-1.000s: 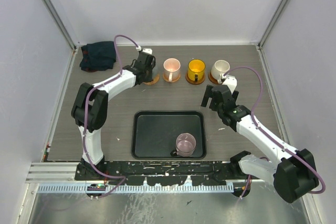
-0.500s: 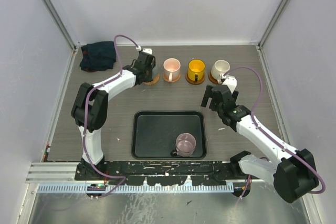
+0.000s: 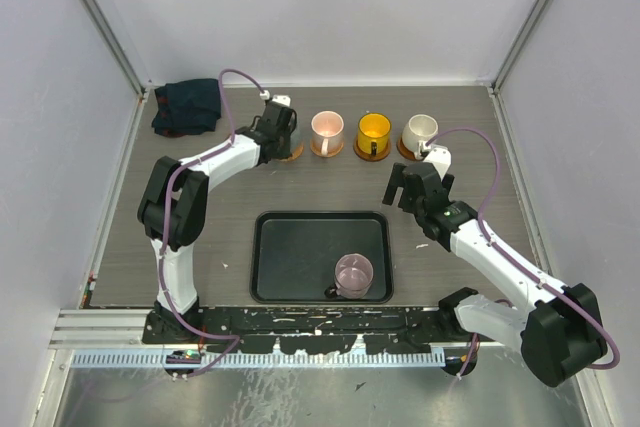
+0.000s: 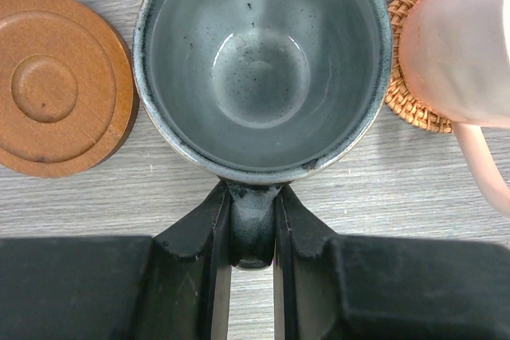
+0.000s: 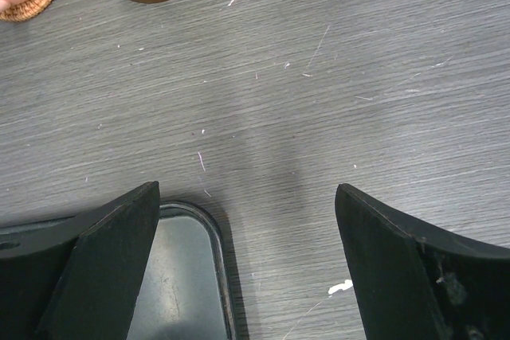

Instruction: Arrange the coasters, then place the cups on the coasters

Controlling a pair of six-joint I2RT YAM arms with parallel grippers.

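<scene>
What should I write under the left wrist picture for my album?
Left end effector grips the grey-teal mug by its handle, between a bare wooden coaster and the pink mug.

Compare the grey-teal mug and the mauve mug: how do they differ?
The grey-teal mug is gripped by its handle in the left gripper; the mauve mug stands free. The grey-teal mug is by a bare wooden coaster; the mauve mug is in the black tray. Both are upright and empty.
</scene>
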